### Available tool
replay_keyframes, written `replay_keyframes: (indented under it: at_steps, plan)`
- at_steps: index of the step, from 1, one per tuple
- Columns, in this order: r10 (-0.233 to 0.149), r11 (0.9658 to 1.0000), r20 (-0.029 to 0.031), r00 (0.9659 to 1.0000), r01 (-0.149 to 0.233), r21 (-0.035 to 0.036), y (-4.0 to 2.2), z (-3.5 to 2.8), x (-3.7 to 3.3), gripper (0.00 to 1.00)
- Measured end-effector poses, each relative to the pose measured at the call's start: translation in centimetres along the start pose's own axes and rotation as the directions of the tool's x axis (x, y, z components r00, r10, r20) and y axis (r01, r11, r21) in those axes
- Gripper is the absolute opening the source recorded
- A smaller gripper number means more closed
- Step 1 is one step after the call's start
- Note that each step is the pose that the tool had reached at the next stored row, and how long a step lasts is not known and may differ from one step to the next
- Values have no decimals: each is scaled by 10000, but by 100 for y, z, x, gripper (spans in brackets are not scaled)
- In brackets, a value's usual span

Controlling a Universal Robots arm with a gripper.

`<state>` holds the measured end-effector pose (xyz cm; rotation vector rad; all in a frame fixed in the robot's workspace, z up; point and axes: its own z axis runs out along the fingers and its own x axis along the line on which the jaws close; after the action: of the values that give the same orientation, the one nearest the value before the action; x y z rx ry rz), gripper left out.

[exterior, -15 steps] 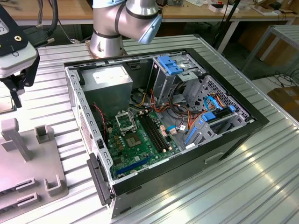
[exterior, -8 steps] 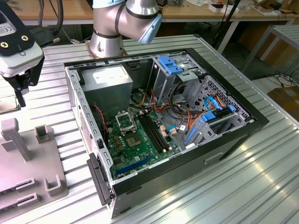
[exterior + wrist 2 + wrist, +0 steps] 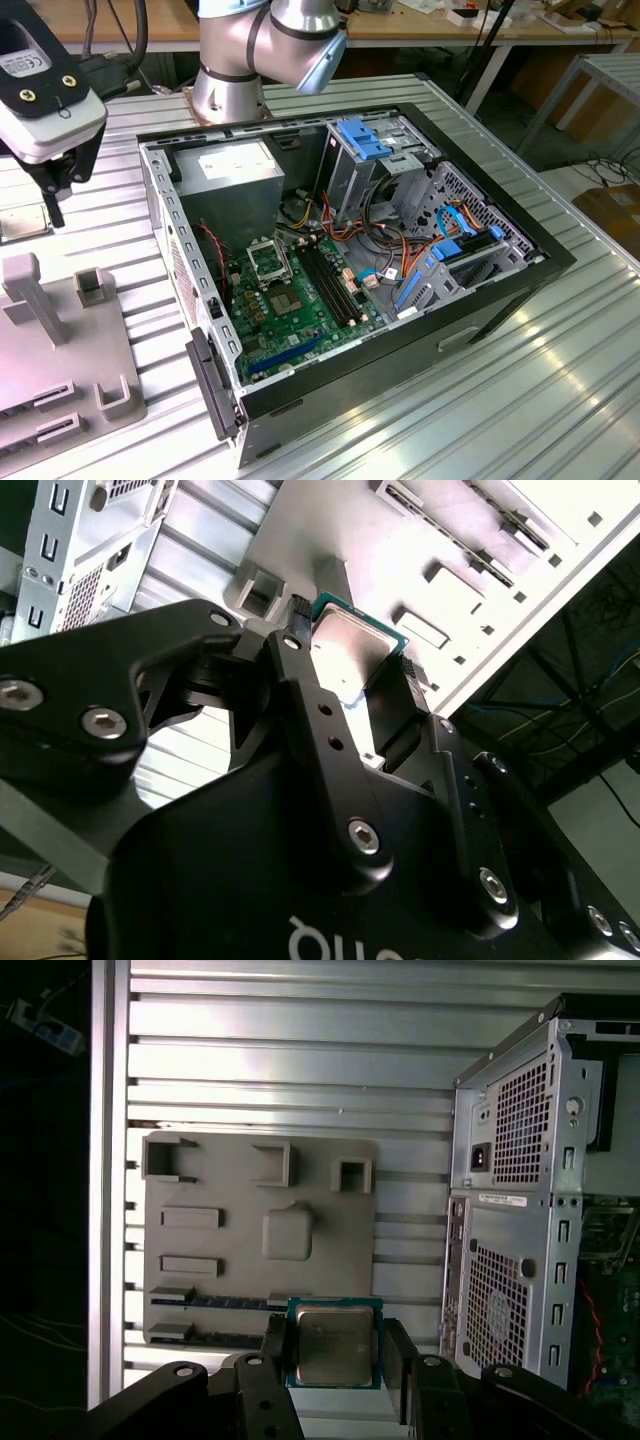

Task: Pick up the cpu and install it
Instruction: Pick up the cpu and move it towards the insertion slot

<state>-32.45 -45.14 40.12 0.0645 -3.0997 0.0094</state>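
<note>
The cpu is a flat square chip with a silver face and a green rim. It sits between the two black fingers of my gripper, which press against its opposite edges. The second wrist view shows the cpu held the same way at the tips of the gripper. In the exterior view the gripper hangs at the far left, well above the table surface. The chip is off the surface. The black-framed socket lies on the green board inside the open case.
The open computer case takes up the middle of the ribbed metal table, with cables, drive bays and a power supply inside. A grey fixture plate with raised blocks lies beside the gripper. The arm's base stands behind the case.
</note>
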Motion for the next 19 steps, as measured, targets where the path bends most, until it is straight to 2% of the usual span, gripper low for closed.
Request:
replay_keyframes:
  at_steps: [19]
  plan:
    - [0,10000,0,10000,0,0,-12,-8,-198,47]
